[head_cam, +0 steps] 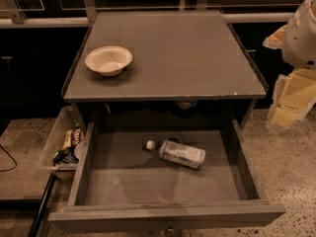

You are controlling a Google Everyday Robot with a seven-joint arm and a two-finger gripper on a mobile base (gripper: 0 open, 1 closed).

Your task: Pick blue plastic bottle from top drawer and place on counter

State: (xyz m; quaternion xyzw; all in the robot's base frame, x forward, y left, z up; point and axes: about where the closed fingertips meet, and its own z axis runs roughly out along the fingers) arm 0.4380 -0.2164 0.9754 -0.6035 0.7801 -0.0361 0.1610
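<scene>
The blue plastic bottle (177,153) lies on its side in the open top drawer (163,214), white cap pointing left, a little right of the drawer's middle. The drawer is pulled fully out below the grey counter (197,58). My gripper (290,100), pale yellow below the white arm housing (302,33), hangs at the right edge of the view. It is beside the cabinet's right side, above the floor, well apart from the bottle and holding nothing I can see.
A white bowl (108,59) sits on the counter's left part. A clear plastic bin (55,144) with snack packets stands on the floor left of the drawer. A dark cable and a black bar lie at the lower left.
</scene>
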